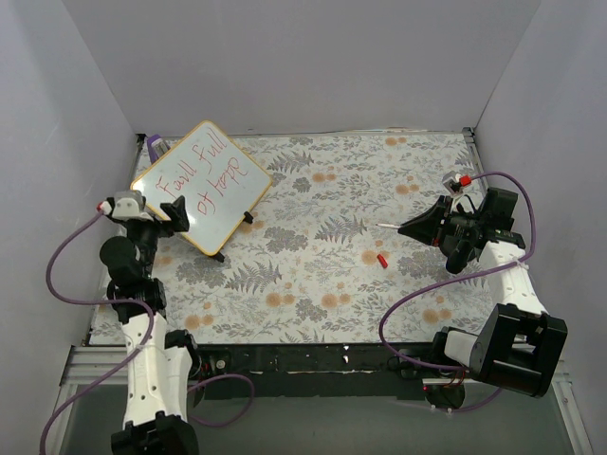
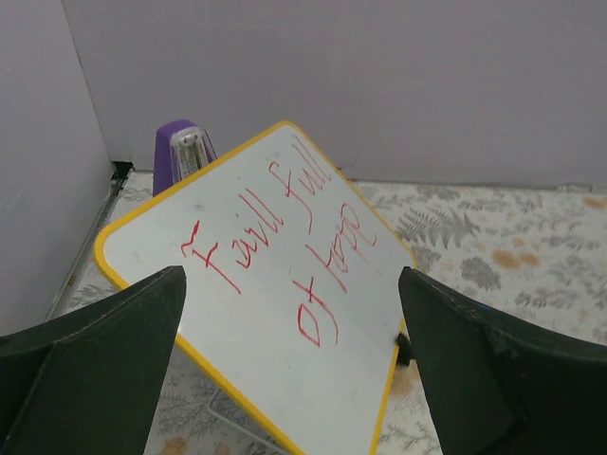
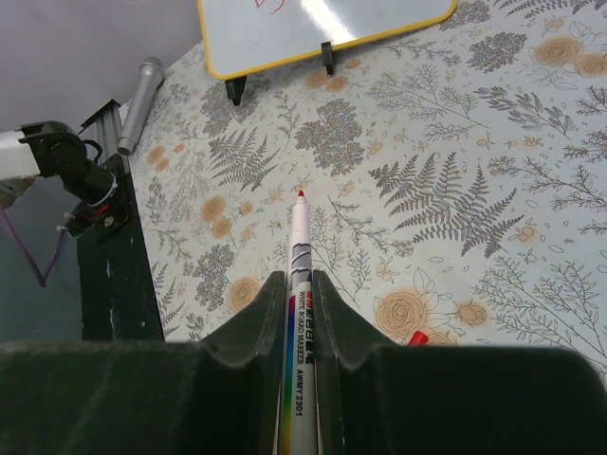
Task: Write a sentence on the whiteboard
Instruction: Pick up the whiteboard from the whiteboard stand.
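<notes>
The whiteboard (image 1: 224,214), white with a yellow-orange frame, stands tilted on black clips at the far left of the table. The sentence (image 1: 203,180) is on it in red, two lines reading roughly "Faull full of hope". My left gripper (image 1: 174,221) is at the board's near-left edge. In the left wrist view it (image 2: 289,277) is open wide, with the board (image 2: 256,341) and sentence (image 2: 248,248) beyond the fingers. My right gripper (image 1: 418,227), at mid-right, is shut on a whiteboard marker (image 3: 300,232), uncapped, red tip pointing left above the table.
A red marker cap (image 1: 381,259) lies on the floral cloth near the right gripper, also in the right wrist view (image 3: 418,336). A small purple block (image 2: 180,150) stands behind the board in the far-left corner. A grey cylinder (image 3: 139,90) lies near the table's left edge.
</notes>
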Robot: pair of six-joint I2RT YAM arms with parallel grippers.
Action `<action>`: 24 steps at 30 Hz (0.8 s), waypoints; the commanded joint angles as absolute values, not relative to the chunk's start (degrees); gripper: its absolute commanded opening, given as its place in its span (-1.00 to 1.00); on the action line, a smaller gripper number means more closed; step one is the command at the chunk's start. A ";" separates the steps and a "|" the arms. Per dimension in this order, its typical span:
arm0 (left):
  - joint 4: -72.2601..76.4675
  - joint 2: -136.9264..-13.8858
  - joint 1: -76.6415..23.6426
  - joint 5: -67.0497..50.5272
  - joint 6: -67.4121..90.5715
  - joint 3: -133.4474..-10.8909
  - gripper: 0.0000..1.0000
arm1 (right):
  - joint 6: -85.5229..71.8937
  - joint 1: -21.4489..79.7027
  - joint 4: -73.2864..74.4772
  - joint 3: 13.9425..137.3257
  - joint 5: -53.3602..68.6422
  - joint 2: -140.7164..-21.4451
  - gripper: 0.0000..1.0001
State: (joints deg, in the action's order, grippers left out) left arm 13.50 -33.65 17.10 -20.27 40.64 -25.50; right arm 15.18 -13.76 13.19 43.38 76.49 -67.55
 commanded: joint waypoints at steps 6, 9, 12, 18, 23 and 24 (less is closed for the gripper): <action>-12.01 -52.45 16.79 -11.95 63.80 -51.22 0.96 | 15.82 -13.54 13.10 45.53 78.05 -67.41 -0.97; -19.65 -58.43 17.40 -9.67 63.73 -57.55 0.96 | 15.91 -13.54 13.27 45.53 78.31 -67.41 -0.97; -25.12 -65.29 20.38 -14.66 61.44 -62.22 0.96 | 15.91 -13.54 13.36 45.62 78.66 -67.59 -0.97; -21.97 -68.72 31.99 -22.68 60.12 -58.27 0.96 | 15.91 -13.54 13.62 45.70 79.10 -67.85 -0.97; -20.48 -72.24 32.17 -24.78 56.79 -57.57 0.96 | 15.91 -13.54 13.71 45.70 79.19 -68.29 -0.97; -18.48 -74.16 32.34 -25.92 56.52 -57.31 0.96 | 15.91 -13.62 13.71 45.70 79.19 -68.29 -0.97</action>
